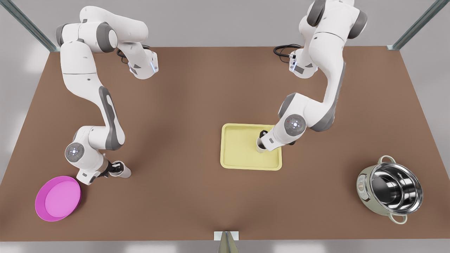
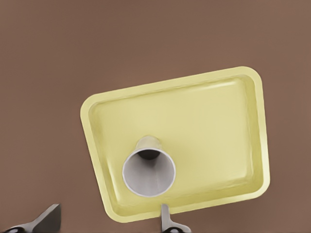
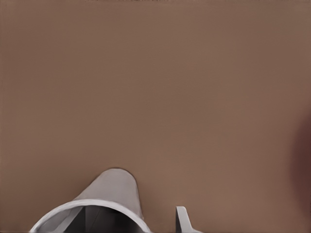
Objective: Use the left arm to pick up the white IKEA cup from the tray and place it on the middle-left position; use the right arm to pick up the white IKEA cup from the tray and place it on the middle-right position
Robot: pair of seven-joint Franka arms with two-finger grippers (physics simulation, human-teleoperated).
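Observation:
The pale yellow tray (image 1: 242,147) lies right of centre in the front view, with a white cup (image 1: 260,147) standing upright near its right edge. My left gripper (image 1: 262,137) hangs just over that cup, open; in the left wrist view its fingertips (image 2: 167,221) straddle the tray's (image 2: 218,126) near rim beside the cup (image 2: 148,172). My right gripper (image 1: 115,169) is low over bare table at the front view's lower left, open astride the rim of a second white cup (image 1: 125,172). The right wrist view shows this cup's rim (image 3: 92,208) and one finger (image 3: 183,221).
A round pink plate (image 1: 58,198) sits just left of the right gripper, near the table's front-left corner. A steel pot (image 1: 390,189) with pale handles stands at the front right. Bare brown tabletop (image 1: 175,140) stretches between the two arms.

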